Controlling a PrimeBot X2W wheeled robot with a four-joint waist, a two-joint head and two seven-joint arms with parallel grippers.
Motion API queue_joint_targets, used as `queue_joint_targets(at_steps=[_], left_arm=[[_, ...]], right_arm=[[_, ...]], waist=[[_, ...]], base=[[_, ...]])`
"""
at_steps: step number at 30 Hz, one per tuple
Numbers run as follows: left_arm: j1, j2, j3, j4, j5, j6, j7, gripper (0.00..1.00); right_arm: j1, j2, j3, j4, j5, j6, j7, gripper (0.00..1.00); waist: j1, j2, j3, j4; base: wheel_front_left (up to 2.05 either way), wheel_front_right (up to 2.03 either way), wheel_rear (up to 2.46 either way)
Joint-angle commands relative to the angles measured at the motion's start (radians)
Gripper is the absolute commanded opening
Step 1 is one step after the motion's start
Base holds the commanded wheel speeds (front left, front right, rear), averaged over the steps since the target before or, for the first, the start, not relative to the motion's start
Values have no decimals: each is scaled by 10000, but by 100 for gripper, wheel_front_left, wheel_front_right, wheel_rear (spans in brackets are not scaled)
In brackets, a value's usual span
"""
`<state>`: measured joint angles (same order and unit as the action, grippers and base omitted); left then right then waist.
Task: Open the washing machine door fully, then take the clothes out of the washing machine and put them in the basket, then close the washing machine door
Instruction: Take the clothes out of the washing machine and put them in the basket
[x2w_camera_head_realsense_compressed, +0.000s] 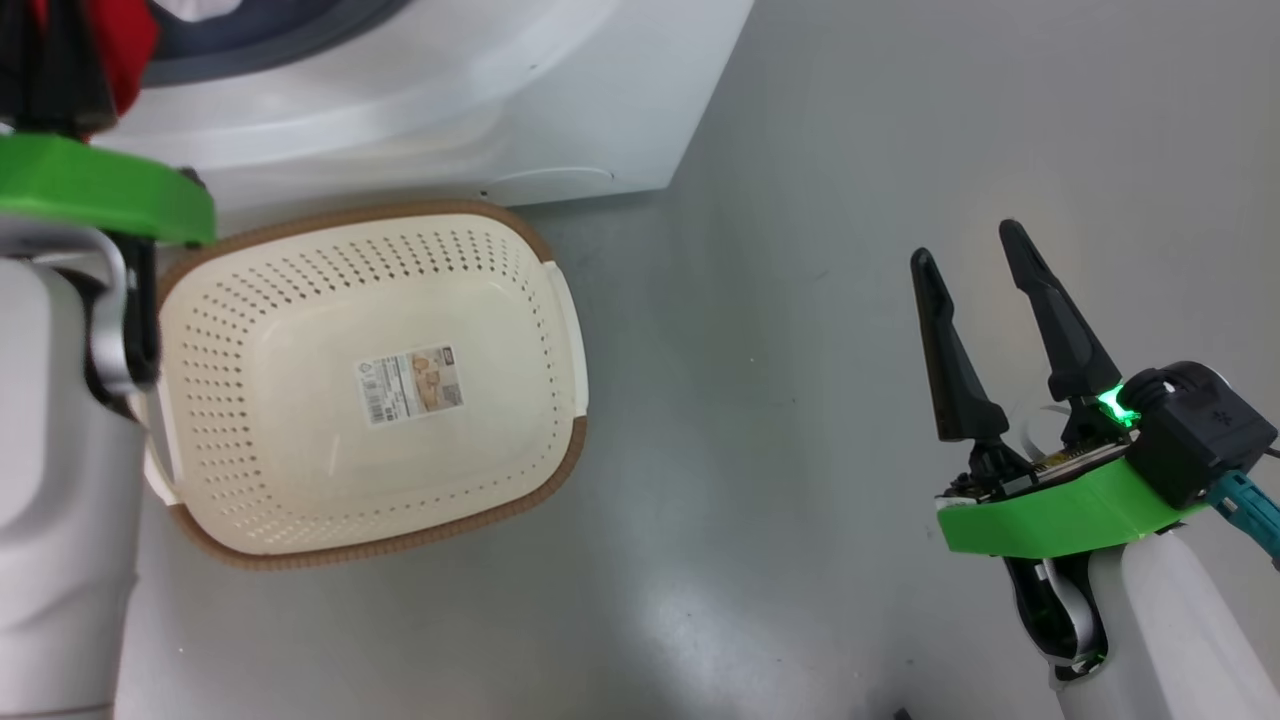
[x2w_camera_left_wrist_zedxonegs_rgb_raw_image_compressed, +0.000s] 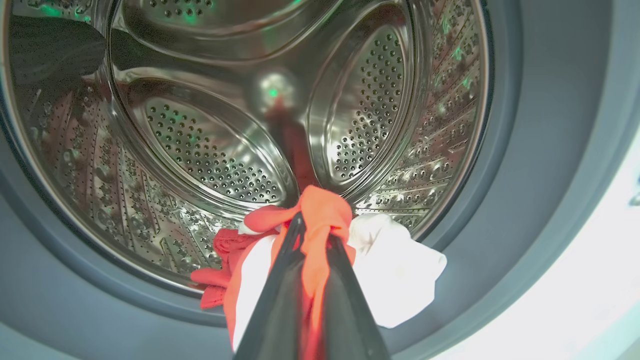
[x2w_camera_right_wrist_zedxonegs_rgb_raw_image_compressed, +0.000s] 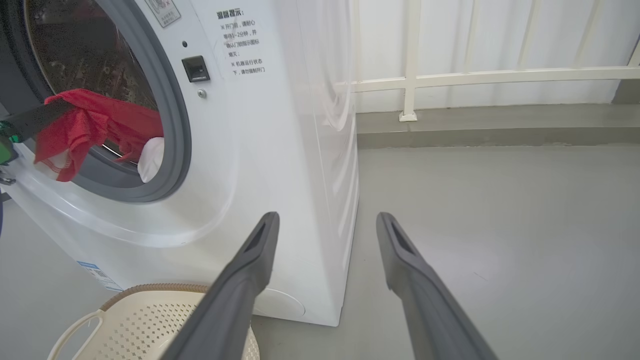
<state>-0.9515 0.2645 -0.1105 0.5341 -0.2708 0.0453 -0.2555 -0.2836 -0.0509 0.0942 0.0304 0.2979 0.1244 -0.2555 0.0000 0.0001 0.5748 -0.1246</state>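
My left gripper (x2w_camera_left_wrist_zedxonegs_rgb_raw_image_compressed: 315, 230) is shut on a bunch of red fabric (x2w_camera_left_wrist_zedxonegs_rgb_raw_image_compressed: 320, 205) of the clothes, right at the mouth of the steel drum (x2w_camera_left_wrist_zedxonegs_rgb_raw_image_compressed: 210, 165). A white garment (x2w_camera_left_wrist_zedxonegs_rgb_raw_image_compressed: 395, 270) trails over the grey gasket beside it. In the right wrist view the red clothes (x2w_camera_right_wrist_zedxonegs_rgb_raw_image_compressed: 85, 127) hang out of the washing machine (x2w_camera_right_wrist_zedxonegs_rgb_raw_image_compressed: 280, 150) from the left arm's dark finger (x2w_camera_right_wrist_zedxonegs_rgb_raw_image_compressed: 30, 120). The cream basket (x2w_camera_head_realsense_compressed: 350, 212) stands on the floor below the machine front, with nothing but a sticker inside. My right gripper (x2w_camera_head_realsense_compressed: 965, 243) hovers open over bare floor to the right. The washing machine door is out of view.
The grey floor (x2w_camera_head_realsense_compressed: 800, 450) stretches to the right of the machine and the basket. A white railing (x2w_camera_right_wrist_zedxonegs_rgb_raw_image_compressed: 475, 77) and a low kerb run along the back wall. My pale left forearm (x2w_camera_head_realsense_compressed: 50, 480) stands close against the basket's left side.
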Motion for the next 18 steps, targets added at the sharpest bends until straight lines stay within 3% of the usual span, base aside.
queue_joint_targets(at_steps=[1,18], left_arm=[[273,349,147,-505,24,113,-58,0],[2674,30,-95,-3482,151,502,-20,0]], right_arm=[[327,7,124,-200,-96,63,-63,100],[820,7,-192,-201,-124,63,-63,100]], waist=[[0,-1,-215,136],[0,-1,-1293,511]], base=[[0,0,0],[0,0,0]])
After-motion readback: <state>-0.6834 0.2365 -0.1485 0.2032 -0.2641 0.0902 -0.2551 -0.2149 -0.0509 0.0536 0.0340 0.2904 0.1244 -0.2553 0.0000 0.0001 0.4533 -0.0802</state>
